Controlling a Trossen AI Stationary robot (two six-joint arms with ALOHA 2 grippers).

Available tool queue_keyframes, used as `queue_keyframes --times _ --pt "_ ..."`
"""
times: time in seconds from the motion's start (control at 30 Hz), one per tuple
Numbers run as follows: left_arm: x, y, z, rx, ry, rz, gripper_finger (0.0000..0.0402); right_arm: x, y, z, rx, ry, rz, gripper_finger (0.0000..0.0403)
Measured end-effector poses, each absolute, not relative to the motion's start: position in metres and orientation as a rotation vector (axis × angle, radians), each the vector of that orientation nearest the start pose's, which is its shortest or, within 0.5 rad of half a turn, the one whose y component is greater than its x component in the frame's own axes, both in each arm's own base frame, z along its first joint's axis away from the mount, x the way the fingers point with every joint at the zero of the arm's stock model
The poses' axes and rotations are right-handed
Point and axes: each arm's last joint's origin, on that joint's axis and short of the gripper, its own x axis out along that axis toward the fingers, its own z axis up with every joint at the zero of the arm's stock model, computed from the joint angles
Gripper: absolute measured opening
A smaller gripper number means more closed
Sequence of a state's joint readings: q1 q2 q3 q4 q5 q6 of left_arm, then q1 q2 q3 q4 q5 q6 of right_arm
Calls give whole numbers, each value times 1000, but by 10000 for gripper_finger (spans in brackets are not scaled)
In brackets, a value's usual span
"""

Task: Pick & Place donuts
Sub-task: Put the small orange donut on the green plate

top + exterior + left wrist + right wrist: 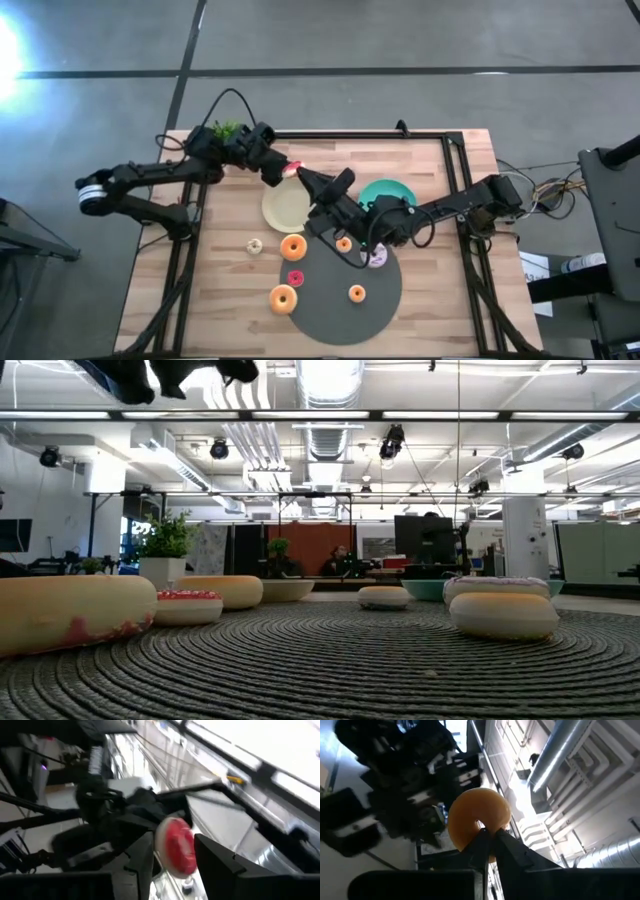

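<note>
Hovering over cream plate (285, 208): left gripper (290, 168) is part open around red donut (176, 845), right gripper (490, 837) pinches same donut (477, 817); you pass it to left one

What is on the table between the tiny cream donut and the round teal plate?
In the high view, the round cream plate lies between the tiny cream donut and the round teal plate, with the right gripper raised over that stretch.
</note>
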State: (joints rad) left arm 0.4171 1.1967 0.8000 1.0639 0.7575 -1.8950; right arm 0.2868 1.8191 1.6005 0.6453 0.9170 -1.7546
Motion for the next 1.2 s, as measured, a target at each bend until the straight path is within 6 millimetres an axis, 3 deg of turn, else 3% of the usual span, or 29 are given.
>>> queue_keyframes --times 0.2,0.53,1.2 --pt "235 81 378 -1411 -21 -751 117 405 94 400 -1436 266 -732 18" --pt "244 92 365 -1430 11 -710 117 403 93 404 -1438 252 -759 18" --pt "239 87 375 -1405 -41 -752 117 406 82 404 -1441 245 -770 18"
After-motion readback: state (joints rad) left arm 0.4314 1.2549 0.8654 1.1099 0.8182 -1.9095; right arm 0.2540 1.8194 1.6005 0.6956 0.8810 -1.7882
